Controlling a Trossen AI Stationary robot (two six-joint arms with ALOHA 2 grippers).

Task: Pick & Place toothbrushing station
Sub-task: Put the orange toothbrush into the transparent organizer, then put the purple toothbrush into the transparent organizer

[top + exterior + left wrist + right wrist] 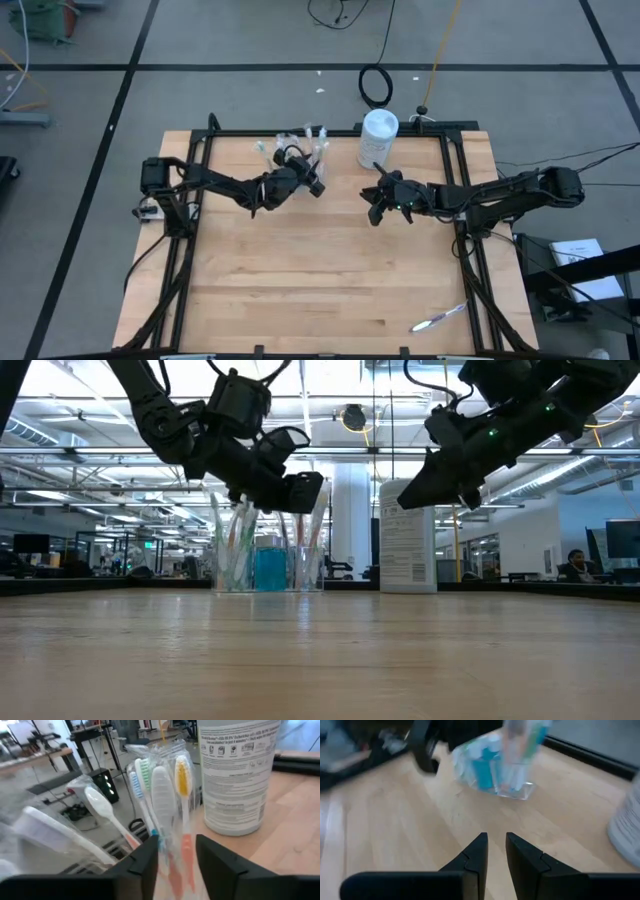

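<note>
Left gripper [312,181], jaws parted astride upright toothbrushes [170,795] in the clear cup [268,568] at the desk's [320,290] far edge, gripping nothing visibly; right gripper [374,208], narrowly open and empty, hovers farther off.

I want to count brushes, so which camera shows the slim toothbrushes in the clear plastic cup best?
Left wrist view: slim toothbrushes fill it, heads distinct. The low view shows them behind an arm; the high view tiny; the right wrist view blurred.
</note>
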